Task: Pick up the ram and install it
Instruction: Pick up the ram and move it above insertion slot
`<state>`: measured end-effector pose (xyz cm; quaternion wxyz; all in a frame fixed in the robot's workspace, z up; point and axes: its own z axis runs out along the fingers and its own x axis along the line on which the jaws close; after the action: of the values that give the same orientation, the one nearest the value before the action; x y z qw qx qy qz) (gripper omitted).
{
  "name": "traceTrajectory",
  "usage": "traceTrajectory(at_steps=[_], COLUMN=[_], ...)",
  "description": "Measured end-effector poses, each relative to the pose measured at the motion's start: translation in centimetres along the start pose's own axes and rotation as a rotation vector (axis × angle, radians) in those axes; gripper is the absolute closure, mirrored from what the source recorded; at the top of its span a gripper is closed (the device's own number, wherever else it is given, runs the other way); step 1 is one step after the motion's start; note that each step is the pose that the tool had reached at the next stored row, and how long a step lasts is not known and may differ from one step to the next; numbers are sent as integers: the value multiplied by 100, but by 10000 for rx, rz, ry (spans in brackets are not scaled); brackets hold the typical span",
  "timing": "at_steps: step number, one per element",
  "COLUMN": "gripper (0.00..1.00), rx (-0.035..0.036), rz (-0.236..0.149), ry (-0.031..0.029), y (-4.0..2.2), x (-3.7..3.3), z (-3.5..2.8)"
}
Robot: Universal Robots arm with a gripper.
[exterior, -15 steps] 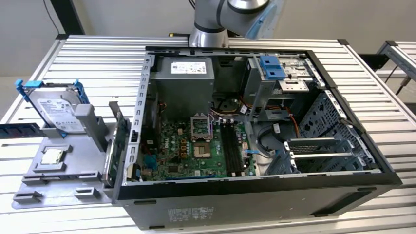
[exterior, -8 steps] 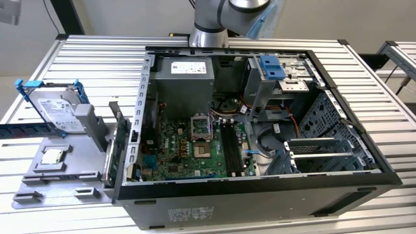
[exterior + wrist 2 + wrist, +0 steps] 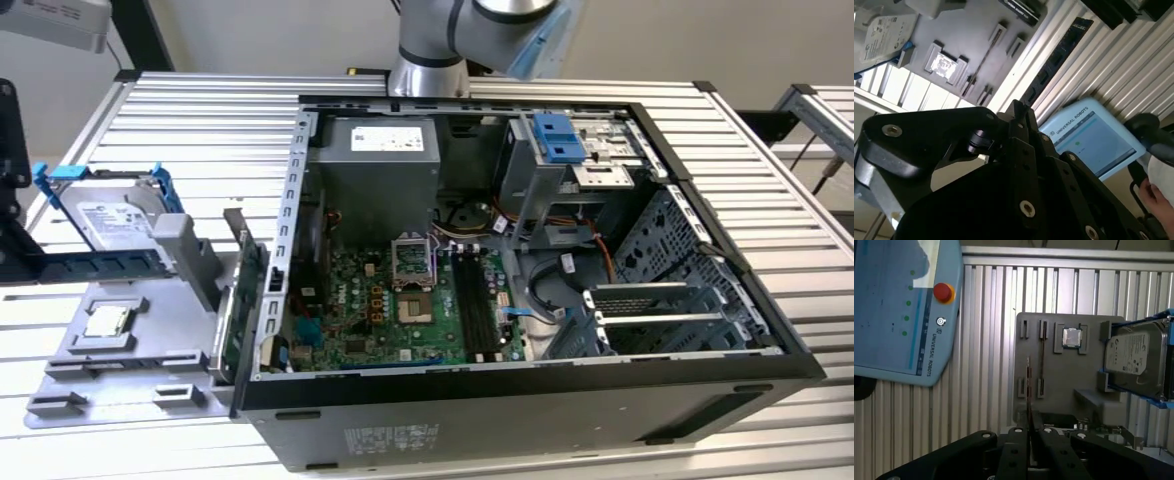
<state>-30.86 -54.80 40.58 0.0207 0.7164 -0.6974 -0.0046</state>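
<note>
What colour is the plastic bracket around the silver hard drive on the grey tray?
The plastic bracket is blue; the exterior view shows it best.

The exterior view is looking down steeply from high up onto the open computer case (image 3: 534,250), which is sitting mid-frame, with the grey parts tray (image 3: 134,355) at the lower left. Both wrist views are sitting close behind the gripper (image 3: 1029,427) (image 3: 1016,107) and looking along its fingers, which are pinching the ram (image 3: 1028,390) (image 3: 1061,52), towards the tray beyond. All three views are sharing the tray, the hard drive (image 3: 114,215) (image 3: 1134,355) (image 3: 884,27) and the processor chip (image 3: 107,320) (image 3: 1072,337) (image 3: 944,64).
</note>
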Motion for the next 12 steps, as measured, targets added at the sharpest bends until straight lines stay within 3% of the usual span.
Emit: traceTrajectory(at_steps=[12], gripper=[100], rx=[1], rz=[0], ry=[-1], y=[-539], x=[15], z=[-19])
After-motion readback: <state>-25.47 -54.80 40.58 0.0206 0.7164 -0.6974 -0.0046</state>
